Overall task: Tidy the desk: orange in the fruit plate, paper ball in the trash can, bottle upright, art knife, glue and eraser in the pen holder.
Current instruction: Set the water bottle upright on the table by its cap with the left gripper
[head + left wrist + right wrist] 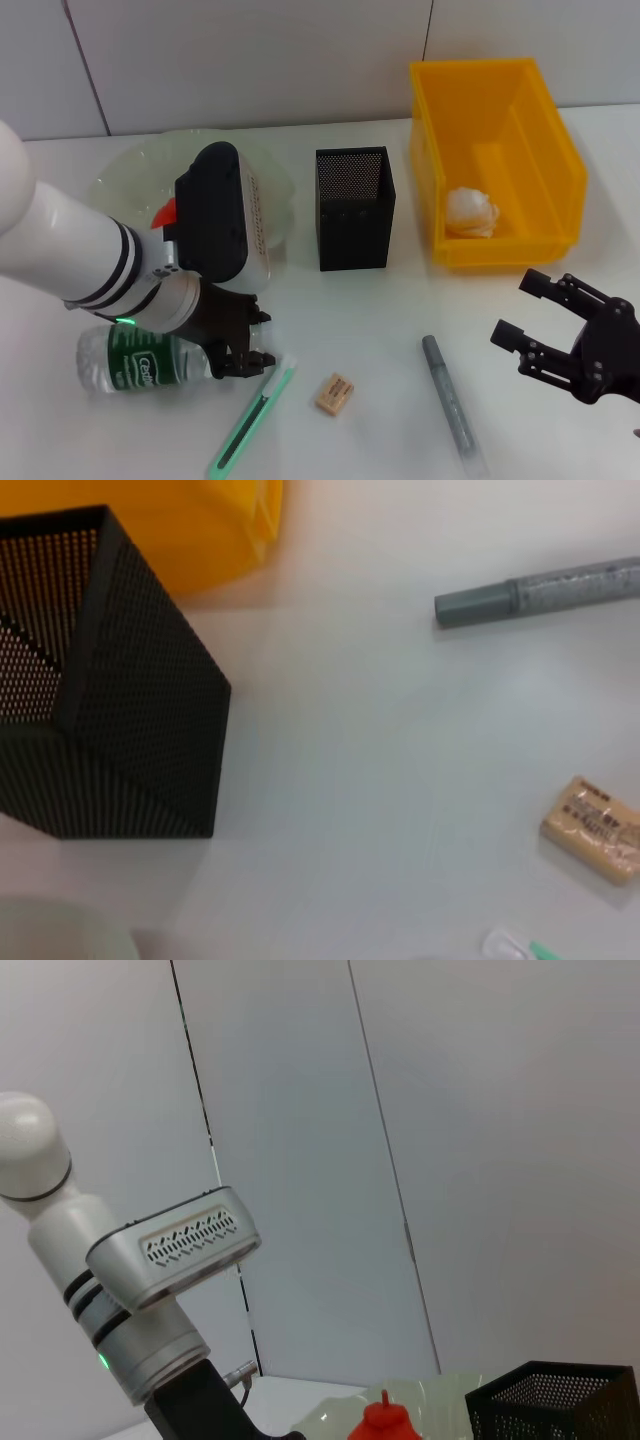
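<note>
Paper ball (470,212) lies in the yellow trash can (545,120); the bottle (145,362) lies flat with the left gripper (240,345) apparently closing around it, while art knife (252,418), eraser (334,393) and glue (449,398) remain on the table (380,320) outside the pen holder (354,208); right gripper (535,310) idles, spread.

Head cam: we look forward and down on the whole desk (380,320), from the wall edge to both arms. Left wrist cam: close to the desktop, facing the pen holder (100,690), also seen from the head (355,208). Right wrist cam: low, aimed up at the wall (480,1140), catching the pen holder's rim (555,1385).
</note>
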